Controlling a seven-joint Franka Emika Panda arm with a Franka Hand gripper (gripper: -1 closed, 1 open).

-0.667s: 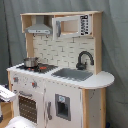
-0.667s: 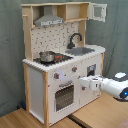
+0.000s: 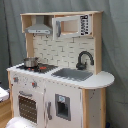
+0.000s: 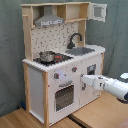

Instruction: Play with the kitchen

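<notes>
White panels and pale wood make up the kitchen (image 4: 50,70), which stands on a wooden tabletop (image 4: 20,120) before a grey curtain (image 4: 10,50) and fills the middle of both exterior views. In the second exterior view, the small pot (image 4: 46,56) sits on the hob at about 10 o'clock from the oven door (image 4: 64,97). At 3 o'clock from the door's handle, the gripper (image 4: 85,80) hangs just beside the kitchen's front panel. It is open; whether it touches the panel cannot be told.

Against the pictures a moment earlier, little has shifted: the arm (image 4: 112,87) has drawn back slightly toward 3 o'clock, so the play likely goes on near the front controls.

Open room lies to the arm's 4 o'clock over bare tabletop. The room at the gripper's 12 o'clock is free, allowing a lift.
</notes>
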